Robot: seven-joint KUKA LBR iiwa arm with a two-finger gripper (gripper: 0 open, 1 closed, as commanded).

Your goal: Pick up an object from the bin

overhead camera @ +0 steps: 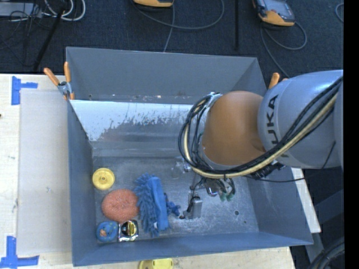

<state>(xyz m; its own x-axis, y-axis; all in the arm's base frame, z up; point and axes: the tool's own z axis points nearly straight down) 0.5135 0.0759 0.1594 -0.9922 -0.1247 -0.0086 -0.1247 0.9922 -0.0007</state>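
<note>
Approach step, by the look of it: claw (192,206) low over the floor of the grey bin (140,129), just right of a shaggy blue duster (152,202), the nearest thing to it. Wide or narrow, impossible to tell. Next, probably, a short shift left onto the duster, then a close and a lift. Also in the bin, gathered toward its near-left corner: yellow disc (104,178), rust-red round pad (119,204), small blue round thing (106,231), yellow-and-black tape measure (129,230).

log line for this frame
gripper low over bin floor | nearest: blue fuzzy mop, just left of it | grasp: cannot tell
</note>
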